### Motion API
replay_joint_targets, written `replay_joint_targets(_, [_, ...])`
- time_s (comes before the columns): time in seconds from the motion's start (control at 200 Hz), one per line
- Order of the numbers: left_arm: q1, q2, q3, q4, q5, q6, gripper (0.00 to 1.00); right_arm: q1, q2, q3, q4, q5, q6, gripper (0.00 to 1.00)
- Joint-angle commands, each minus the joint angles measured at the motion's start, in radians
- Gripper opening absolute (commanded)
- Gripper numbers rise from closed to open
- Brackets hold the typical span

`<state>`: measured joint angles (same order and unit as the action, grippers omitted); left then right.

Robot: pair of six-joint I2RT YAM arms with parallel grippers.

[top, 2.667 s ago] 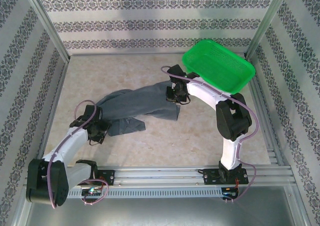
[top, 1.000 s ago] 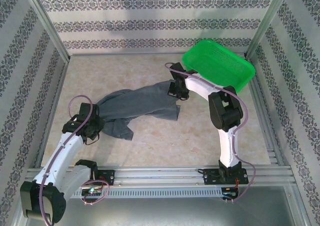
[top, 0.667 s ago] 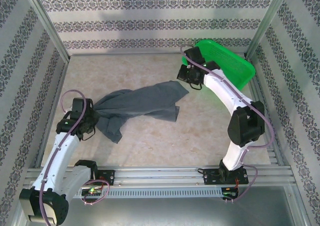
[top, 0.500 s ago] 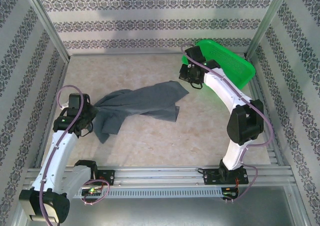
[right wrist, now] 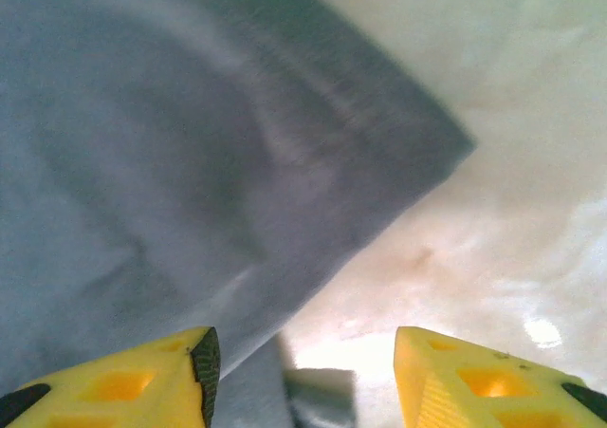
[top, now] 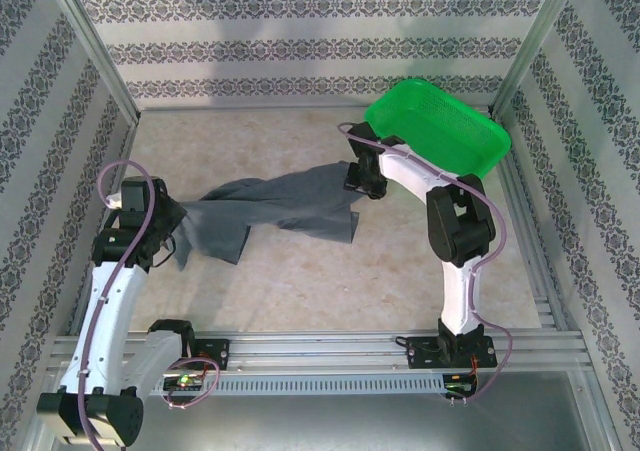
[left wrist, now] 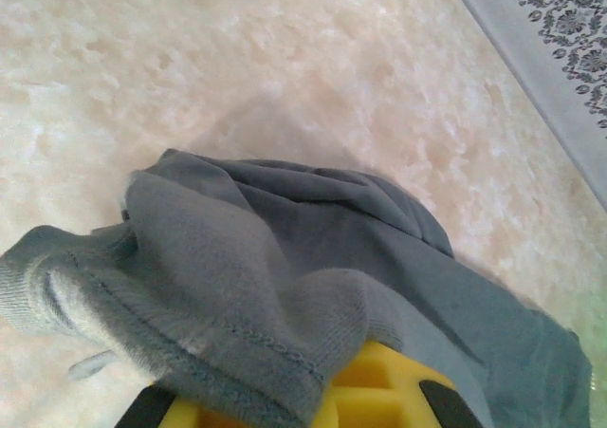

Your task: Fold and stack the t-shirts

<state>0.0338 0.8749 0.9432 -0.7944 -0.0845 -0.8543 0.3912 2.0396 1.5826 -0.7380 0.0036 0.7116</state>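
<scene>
Top external view: the slate-grey t-shirt (top: 285, 199) lies bunched into a rope across the table (top: 300, 291), running from 9 o'clock to 3 o'clock. The left gripper (top: 168, 223) is clamped on its 9 o'clock end. In the left wrist view, gathered hem fabric drapes over the yellow fingers (left wrist: 375, 390).

Read this hold as tensioning: a pull toward 9 o'clock would draw the cloth out for flattening. The right gripper (top: 362, 179) hovers over the 3 o'clock end with its jaws apart and holding nothing. The right wrist view shows its fingertips (right wrist: 123, 381) straddling the cloth's edge.

Treat folding as not yet begun. The green mesh basket (top: 440, 131) sits at 1 o'clock, apart from the shirt.
</scene>
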Motion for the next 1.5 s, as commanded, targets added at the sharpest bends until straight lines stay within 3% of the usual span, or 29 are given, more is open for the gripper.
replay_joint_targets(0.0, [0.02, -0.015, 0.036, -0.092, -0.061, 0.051, 0.0, -0.049, -0.011, -0.015, -0.017, 0.047, 0.006, 0.53])
replay_joint_targets(0.175, [0.035, -0.032, 0.046, -0.172, -0.172, 0.066, 0.0, -0.07, 0.009, 0.012, -0.027, 0.04, -0.003, 0.54])
replay_joint_targets(0.455, [0.043, -0.025, 0.008, -0.107, -0.099, 0.056, 0.0, -0.051, 0.042, 0.005, -0.02, 0.003, 0.044, 0.52])
replay_joint_targets(0.899, [0.045, -0.014, -0.016, -0.088, -0.08, 0.053, 0.0, -0.012, 0.151, 0.106, -0.053, 0.015, 0.025, 0.48])
replay_joint_targets(1.099, [0.044, -0.01, -0.022, -0.081, -0.071, 0.047, 0.0, -0.015, 0.209, 0.153, -0.056, 0.02, 0.01, 0.32])
replay_joint_targets(1.234, [0.045, -0.01, -0.032, -0.076, -0.055, 0.043, 0.0, -0.035, 0.222, 0.192, -0.052, 0.035, -0.012, 0.0])
replay_joint_targets(1.374, [0.045, -0.009, -0.072, -0.03, 0.025, 0.024, 0.0, -0.074, 0.214, 0.261, -0.024, 0.063, -0.086, 0.0])
replay_joint_targets(1.494, [0.045, -0.001, -0.135, 0.077, 0.166, -0.003, 0.0, -0.114, 0.243, 0.375, -0.029, 0.089, -0.168, 0.0])
